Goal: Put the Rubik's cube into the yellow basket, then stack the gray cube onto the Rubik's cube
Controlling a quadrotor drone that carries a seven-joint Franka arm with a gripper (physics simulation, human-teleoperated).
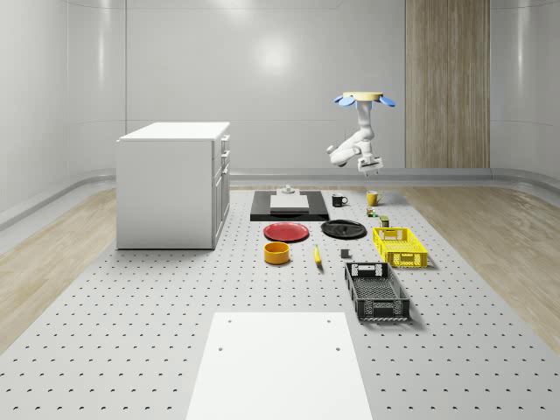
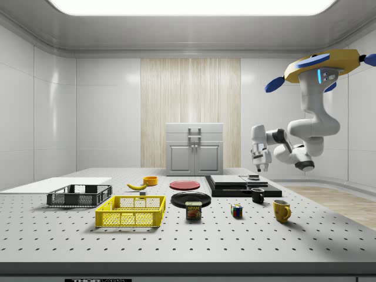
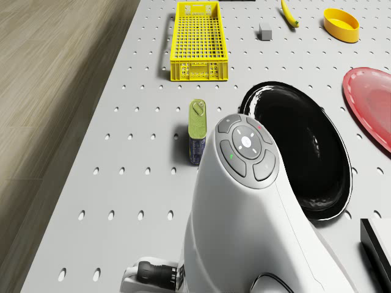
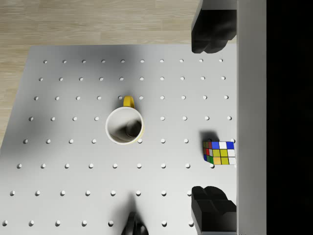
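Note:
The Rubik's cube [image 4: 219, 152] lies on the perforated table [image 4: 73, 161] next to a yellow mug [image 4: 125, 125]; it also shows as the Rubik's cube [image 2: 237, 210] and the Rubik's cube [image 1: 371, 211]. My gripper [image 4: 212, 122] hangs open high above it, its dark fingers [image 4: 212, 29] wide apart with nothing between them. The drone [image 1: 363, 99] hovers over the table's far right part, with the gripper [image 2: 259, 167] well above the tabletop. The yellow basket [image 1: 400, 246], also the yellow basket [image 3: 197, 39], stands empty. The small gray cube [image 3: 265, 32] sits just beside it, also the gray cube [image 1: 345, 255].
A Spam can [image 3: 197, 131] stands between cube and basket. Black plate [image 3: 305, 146], red plate [image 1: 286, 232], orange bowl [image 1: 276, 253], banana [image 1: 317, 255] and black mug [image 1: 339, 200] lie nearby. A black basket [image 1: 376, 291], a black slab [image 1: 289, 206] and a white cabinet [image 1: 175, 184] stand further off.

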